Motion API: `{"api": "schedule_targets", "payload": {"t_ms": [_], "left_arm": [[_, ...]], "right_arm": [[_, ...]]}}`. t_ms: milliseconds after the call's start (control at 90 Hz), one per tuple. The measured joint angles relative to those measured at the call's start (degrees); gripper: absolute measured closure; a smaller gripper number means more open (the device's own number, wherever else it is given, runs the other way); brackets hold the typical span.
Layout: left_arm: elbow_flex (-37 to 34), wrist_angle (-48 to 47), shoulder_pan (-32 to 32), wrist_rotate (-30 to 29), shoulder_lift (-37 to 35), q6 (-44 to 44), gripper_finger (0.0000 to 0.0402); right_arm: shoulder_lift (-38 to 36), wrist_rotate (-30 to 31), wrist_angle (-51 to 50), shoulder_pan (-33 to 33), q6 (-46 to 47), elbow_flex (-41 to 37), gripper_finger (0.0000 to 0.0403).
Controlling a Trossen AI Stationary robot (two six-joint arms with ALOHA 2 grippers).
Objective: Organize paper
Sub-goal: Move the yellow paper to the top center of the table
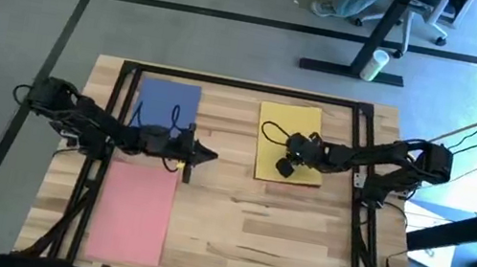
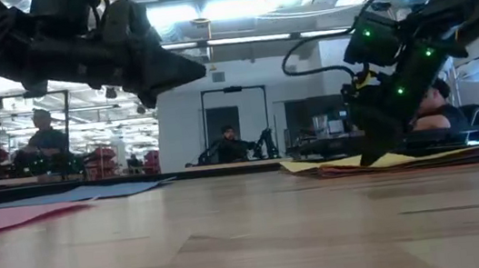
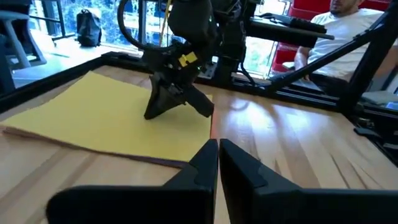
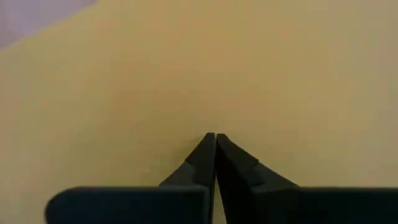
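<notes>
A yellow sheet [image 1: 289, 134] tops a small stack at the table's far right; other sheets' edges [image 2: 426, 162] show under it. A blue sheet [image 1: 166, 105] lies flat at the far left and a pink sheet [image 1: 134, 212] flat at the near left. My right gripper [image 1: 285, 167] is shut, pointing down onto the yellow sheet's near part. My left gripper [image 1: 211, 156] is shut and holds nothing. It hangs above bare wood mid-table, between the blue and pink sheets and the stack, and points toward the stack. My right gripper sets its shut fingertips [image 4: 214, 140] on the top yellow sheet [image 4: 214, 118], near its near edge, coming from above and pointing down. The sheet lies flat on the stack [image 2: 380, 161].
Black frame rails [image 1: 126, 86] run along the table's left, right and far sides. Bare wood [image 1: 270, 236] spreads over the middle and near right. People [image 3: 336, 25] sit beyond the table, and a desk leg with a cup [image 1: 374, 64] stands on the floor behind.
</notes>
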Motion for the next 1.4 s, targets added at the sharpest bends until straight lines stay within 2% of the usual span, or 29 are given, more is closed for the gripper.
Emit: {"api": "schedule_targets", "payload": {"t_ms": [489,644,844,1400], "left_arm": [[0.0,0.0,0.0,-0.1,0.0,-0.1,0.0402],[0.0,-0.2,0.0,-0.1,0.0,0.1,0.0402],[0.0,-0.3,0.1,-0.1,0.0,0.5,0.0402],[0.0,-0.2,0.2,-0.1,0.0,0.7,0.0402]], "right_arm": [[-8.7,3.8,-16.2,-0.1,1.9,-0.5,0.0403],[-8.8,4.9,-14.1,-0.1,-1.3,-1.8,0.0403],[-9.1,5.0,-13.5,-2.3,-1.2,-3.3,0.0403],[-16.1,2.7,-20.3,-5.5,-7.9,-3.7,0.0403]]}}
